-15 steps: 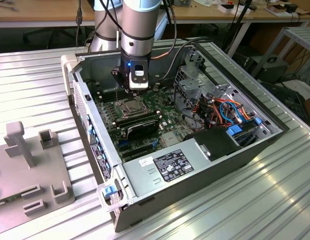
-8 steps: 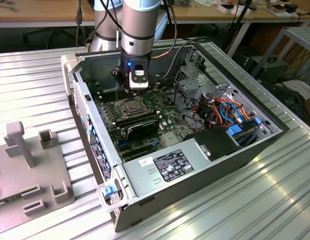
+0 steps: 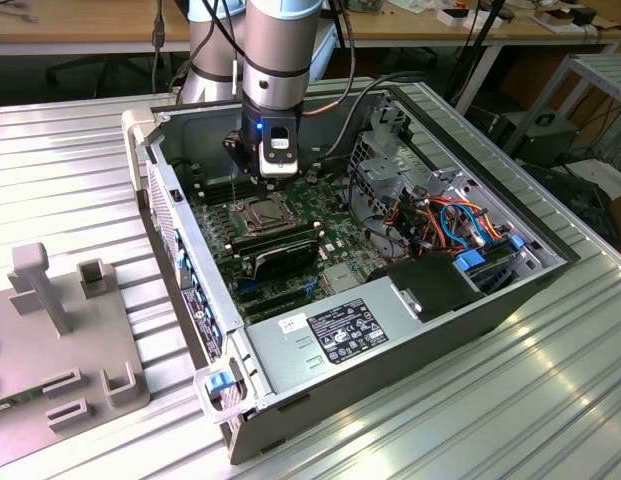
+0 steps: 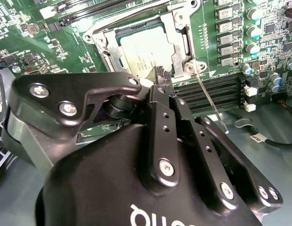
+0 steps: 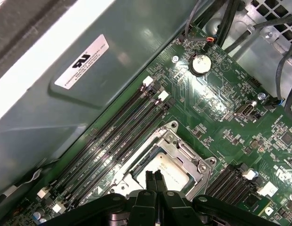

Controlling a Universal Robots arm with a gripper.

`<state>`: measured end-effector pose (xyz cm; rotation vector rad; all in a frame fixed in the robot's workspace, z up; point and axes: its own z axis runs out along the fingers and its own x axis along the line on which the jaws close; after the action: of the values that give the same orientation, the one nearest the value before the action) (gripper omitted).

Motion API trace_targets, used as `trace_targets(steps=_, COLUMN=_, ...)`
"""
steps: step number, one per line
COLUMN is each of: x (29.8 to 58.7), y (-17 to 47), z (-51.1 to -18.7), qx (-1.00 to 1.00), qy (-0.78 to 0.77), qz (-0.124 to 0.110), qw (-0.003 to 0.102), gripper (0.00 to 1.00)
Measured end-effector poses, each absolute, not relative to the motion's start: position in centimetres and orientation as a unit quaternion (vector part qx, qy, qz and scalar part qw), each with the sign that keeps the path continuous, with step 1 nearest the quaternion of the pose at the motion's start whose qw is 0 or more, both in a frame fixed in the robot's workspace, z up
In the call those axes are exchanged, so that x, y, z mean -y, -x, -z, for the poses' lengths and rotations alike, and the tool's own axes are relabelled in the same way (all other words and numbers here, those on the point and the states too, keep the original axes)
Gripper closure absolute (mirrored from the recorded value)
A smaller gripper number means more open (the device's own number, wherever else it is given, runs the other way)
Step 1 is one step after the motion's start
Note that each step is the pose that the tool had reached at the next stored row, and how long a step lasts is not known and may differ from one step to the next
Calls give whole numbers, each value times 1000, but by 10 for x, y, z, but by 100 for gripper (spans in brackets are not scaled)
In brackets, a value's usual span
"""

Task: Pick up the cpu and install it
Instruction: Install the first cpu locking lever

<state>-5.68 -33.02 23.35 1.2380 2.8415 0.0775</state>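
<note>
Jaws first: the gripper (image 5: 153, 177) has them pressed together, tip against tip, and there's nothing between them. The fingertips (image 4: 161, 75) hang just above the near edge of the socket, right over the board.

Now the wide picture. A ribbed metal table (image 3: 70, 160) carries everything, and on it lies the open computer case (image 3: 470, 330), side panel off, insides facing up. The arm (image 3: 280, 50) drops straight down into it from above. Along the front wall of the case sits the grey power supply (image 3: 350, 330), label up. Behind it is the green motherboard (image 3: 320, 215), flat on the case floor. Long black memory slots (image 3: 275, 245) stand empty between the power supply and the socket.

And the socket frame (image 5: 181, 146) is right beneath the gripper, metal plate framing a square opening. Inside that opening, there it is: the cpu (image 5: 168, 165), silver-grey top up, lying flat and square in the socket. In the second wrist view the cpu (image 4: 143, 47) sits just beyond the fingertips, apart from them. A thin metal lever (image 4: 209, 101) angles out from the frame's corner, across the empty memory slots (image 4: 211, 89).

On the exterior view's left, a grey fixture (image 3: 60, 330) rests on the table, well apart from the case.
</note>
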Motion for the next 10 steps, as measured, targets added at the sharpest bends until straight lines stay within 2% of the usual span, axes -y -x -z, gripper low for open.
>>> trace_targets(steps=10, x=330, y=56, z=-237, qx=-916, qy=-399, qz=-25, qw=21, gripper=89)
